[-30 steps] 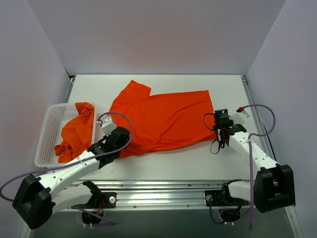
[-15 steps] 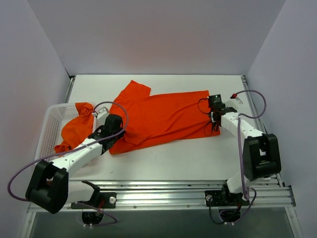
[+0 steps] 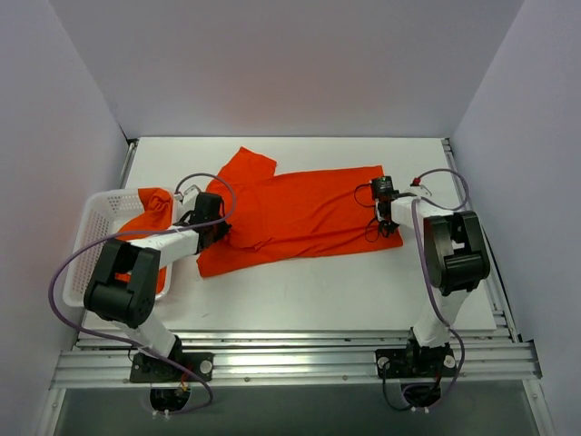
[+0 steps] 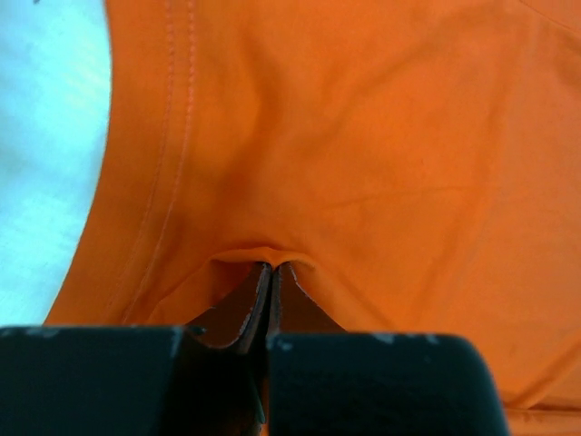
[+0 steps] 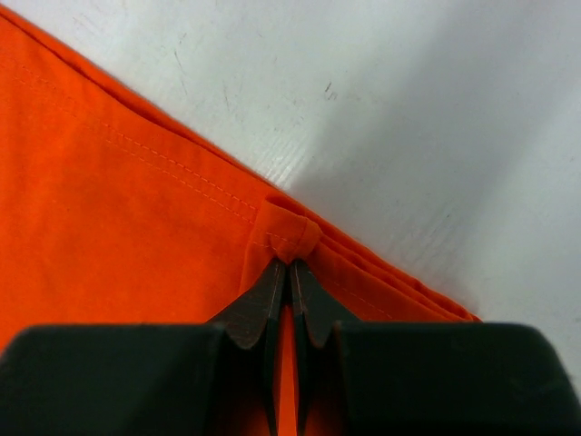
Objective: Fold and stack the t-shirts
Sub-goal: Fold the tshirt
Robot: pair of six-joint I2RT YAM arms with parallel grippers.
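An orange-red t-shirt (image 3: 300,213) lies spread on the white table, its near edge doubled over towards the back. My left gripper (image 3: 221,234) is shut on a pinch of its fabric (image 4: 270,259) near the left sleeve. My right gripper (image 3: 381,202) is shut on the shirt's folded hem (image 5: 292,232) at the right edge. A second orange-red t-shirt (image 3: 145,232) lies crumpled in the basket.
A white perforated basket (image 3: 91,245) stands at the left edge of the table. Bare white table (image 3: 345,291) shows in front of the shirt. Grey walls close in the left, back and right sides.
Both grippers moved away from the near edge towards the back, carrying the shirt's near edge with them. The shirt's near edge now lies folded over, and both arms are stretched further.
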